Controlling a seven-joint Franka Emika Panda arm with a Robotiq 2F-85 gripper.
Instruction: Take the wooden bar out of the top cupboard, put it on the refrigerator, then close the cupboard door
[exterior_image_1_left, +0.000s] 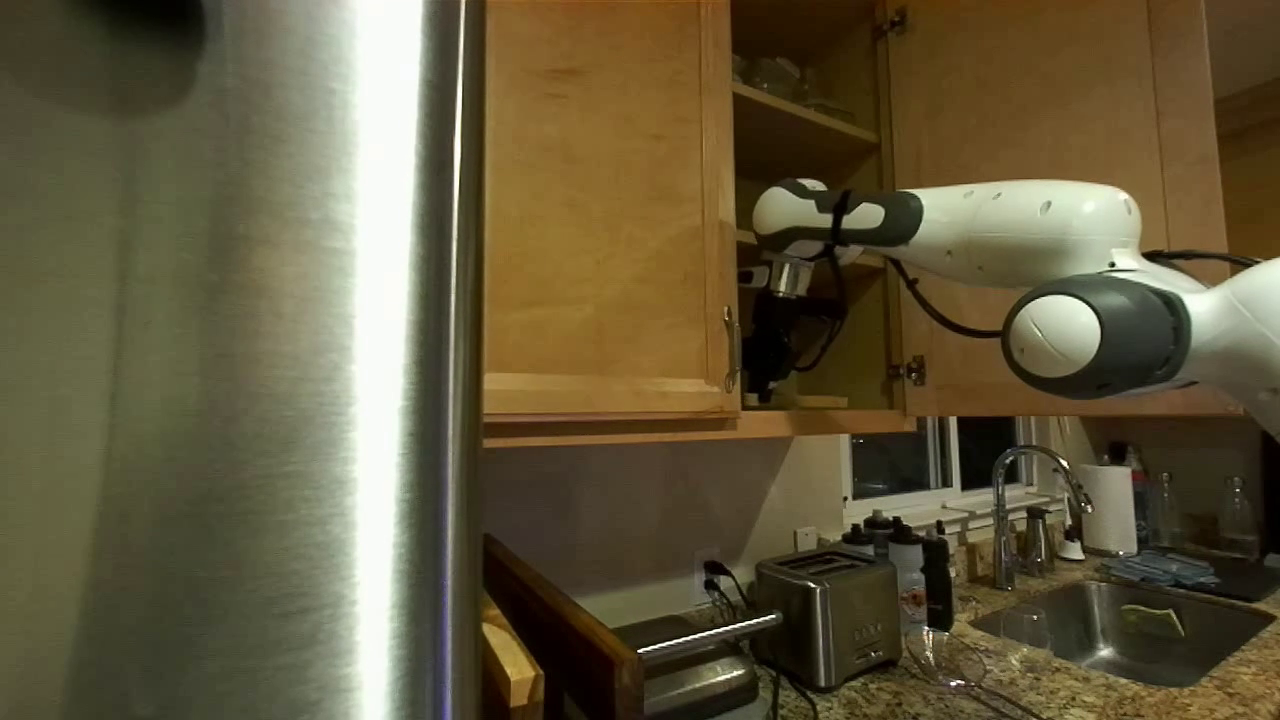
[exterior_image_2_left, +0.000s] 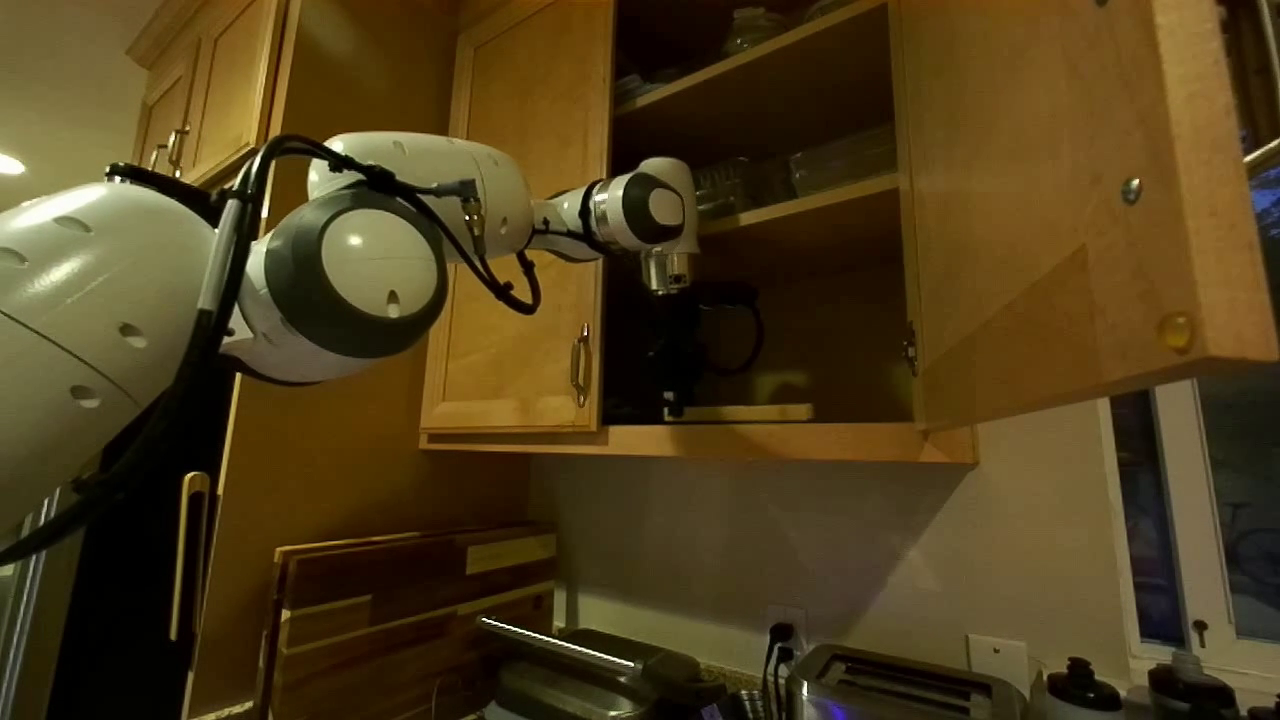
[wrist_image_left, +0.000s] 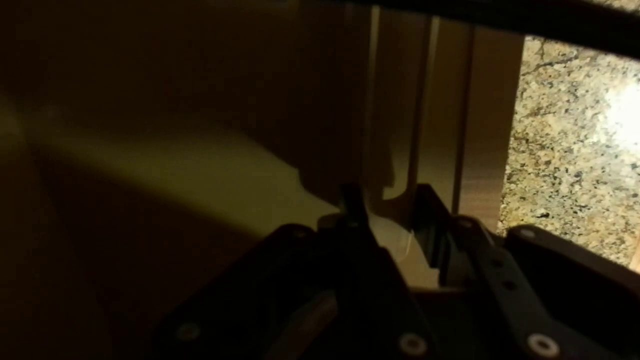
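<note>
The pale wooden bar (exterior_image_2_left: 750, 412) lies flat on the bottom shelf of the top cupboard (exterior_image_2_left: 760, 440), near its front edge. My black gripper (exterior_image_2_left: 675, 398) reaches down inside, at the bar's end nearer the shut neighbouring door. In the wrist view, the gripper (wrist_image_left: 387, 200) has one finger along each long side of the bar (wrist_image_left: 397, 125), close against its edges; the picture there is dark. The cupboard door (exterior_image_2_left: 1080, 200) stands wide open on its hinges. The refrigerator (exterior_image_1_left: 250, 400) fills one side of an exterior view, its top out of view.
A shut door with a metal handle (exterior_image_2_left: 580, 365) covers the cupboard's other half. A shelf (exterior_image_2_left: 800, 205) holding glass containers is above the gripper. Below stand a toaster (exterior_image_1_left: 830, 615), cutting boards (exterior_image_2_left: 410, 610), several bottles (exterior_image_1_left: 910, 570) and a sink (exterior_image_1_left: 1120, 640).
</note>
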